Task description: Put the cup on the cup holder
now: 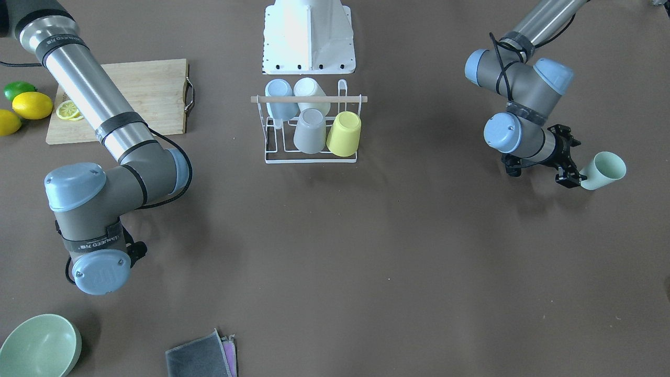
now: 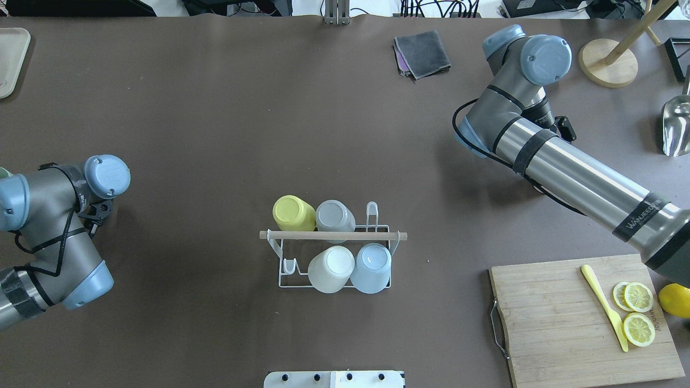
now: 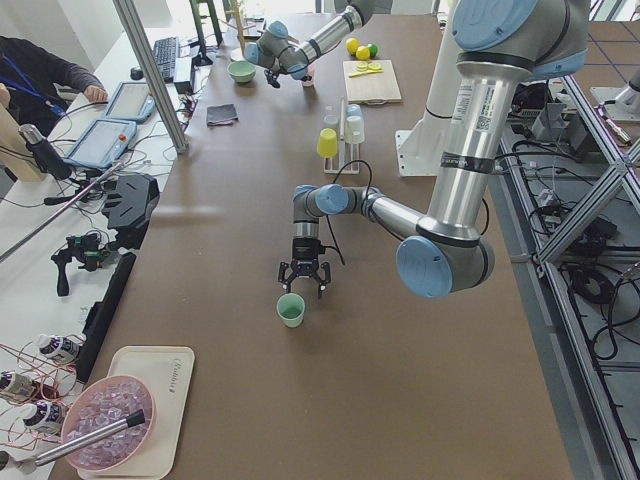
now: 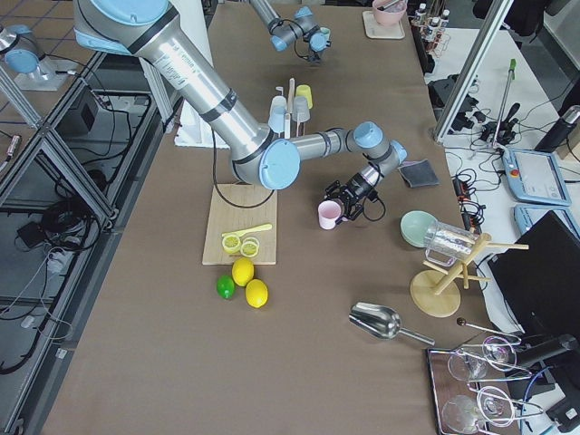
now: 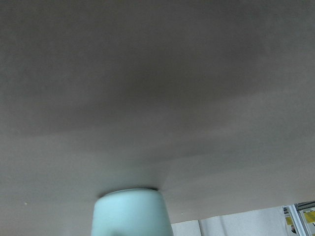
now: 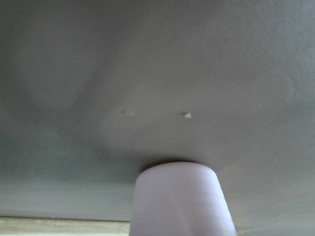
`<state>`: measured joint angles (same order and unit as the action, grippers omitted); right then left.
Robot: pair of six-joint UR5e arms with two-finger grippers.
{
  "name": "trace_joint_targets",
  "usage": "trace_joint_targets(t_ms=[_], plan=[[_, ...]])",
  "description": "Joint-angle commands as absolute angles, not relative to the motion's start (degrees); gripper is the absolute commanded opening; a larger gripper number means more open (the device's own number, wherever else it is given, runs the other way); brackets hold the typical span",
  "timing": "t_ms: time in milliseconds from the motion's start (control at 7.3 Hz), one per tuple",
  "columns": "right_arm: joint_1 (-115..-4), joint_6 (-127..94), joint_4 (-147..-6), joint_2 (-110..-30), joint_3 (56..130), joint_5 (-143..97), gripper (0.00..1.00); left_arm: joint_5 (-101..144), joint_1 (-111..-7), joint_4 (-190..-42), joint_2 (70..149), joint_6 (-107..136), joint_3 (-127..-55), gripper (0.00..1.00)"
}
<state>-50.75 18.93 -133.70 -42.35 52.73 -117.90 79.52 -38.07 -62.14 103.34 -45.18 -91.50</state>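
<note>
The white wire cup holder (image 1: 311,157) with its wooden rod (image 2: 332,235) stands mid-table and carries several upturned cups: yellow (image 1: 344,134), grey (image 1: 309,131), white and blue. A mint cup (image 1: 604,170) stands upright at the table's left end. My left gripper (image 1: 576,162) is level with it, jaws spread, the cup just off one fingertip; the cup fills the bottom of the left wrist view (image 5: 130,211). A pink cup (image 4: 329,215) stands right in front of my right gripper (image 4: 349,201), which is hidden under the wrist in the other views. That gripper is open.
A cutting board (image 2: 585,318) with lemon slices and a yellow knife lies near the right arm, lemons and a lime (image 1: 21,90) beside it. A green bowl (image 1: 39,345), folded cloths (image 2: 421,53), a wooden stand (image 2: 608,62) and a metal scoop lie farther out.
</note>
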Motion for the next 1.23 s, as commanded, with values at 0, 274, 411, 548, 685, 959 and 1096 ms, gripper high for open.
trace_joint_targets(t_ms=[0,274,411,548,685,959,1096], plan=[[-49.9,19.0,-134.0,-42.4,52.6,-117.2,0.99,77.3,-38.2,-62.1,103.3,-45.0,-91.5,0.98],[-49.5,19.0,-134.5,-42.3,52.4,-114.7,0.99,74.9,-38.7,-62.3,103.3,-44.7,-91.6,0.98],[-49.5,19.0,-134.5,-42.3,52.3,-114.6,0.99,74.9,-38.7,-62.6,103.1,-44.7,-91.5,0.98],[-49.5,18.9,-134.5,-42.1,51.9,-114.3,0.99,74.8,-38.8,-64.1,103.0,-44.8,-90.8,0.98],[-49.1,18.9,-134.5,-42.1,51.8,-114.1,0.99,74.8,-38.8,-65.6,102.9,-44.8,-89.4,0.98],[-48.9,18.7,-134.5,-42.1,51.8,-114.2,0.98,74.2,-38.8,-67.1,102.7,-44.9,-88.5,0.98],[-48.9,18.7,-134.5,-42.1,51.7,-114.1,0.98,74.1,-38.9,-67.2,102.6,-44.9,-88.4,0.98]])
